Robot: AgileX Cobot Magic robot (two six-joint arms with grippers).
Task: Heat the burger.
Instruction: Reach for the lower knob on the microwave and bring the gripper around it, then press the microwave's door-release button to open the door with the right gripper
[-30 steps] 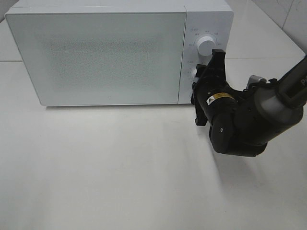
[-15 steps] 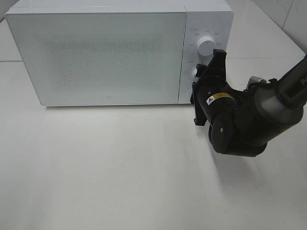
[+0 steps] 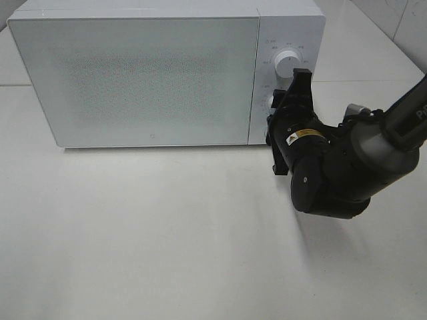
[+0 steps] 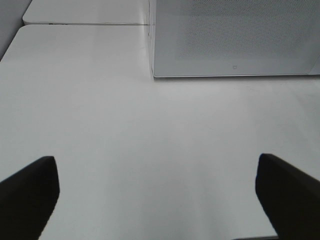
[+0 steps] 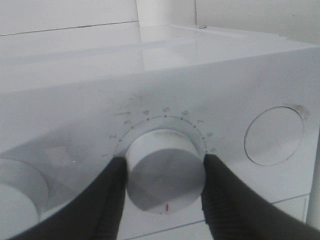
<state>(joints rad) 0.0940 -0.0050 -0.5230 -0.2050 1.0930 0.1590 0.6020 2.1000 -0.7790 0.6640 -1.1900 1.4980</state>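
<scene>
Two black fingers (image 5: pixel 107 200) of the right gripper (image 5: pixel 164 167) are pinching the lower dial (image 5: pixel 162 172) on the control panel of a white microwave (image 3: pixel 153 73). One finger is pressing against each side of the round white knob. Printed numbers are ringing the dial, and a small red mark is showing on its face.

Seen from the high camera, the right arm is reaching in from the right with its wrist rolled over. The gripper is covering most of the lower dial, while the upper dial (image 3: pixel 287 63) is sitting uncovered just above the fingertips. The microwave's door (image 3: pixel 133 73) is standing shut, and its frosted, speckled front is hiding the inside. The burger is showing in none of the three views, so where it is lying cannot be told.

Off to the other side, the left gripper (image 4: pixel 157 195) is hanging over the white table (image 4: pixel 150 125). Its fingers are spread wide and gripping nothing, and the microwave's front corner is standing well apart from them.
</scene>
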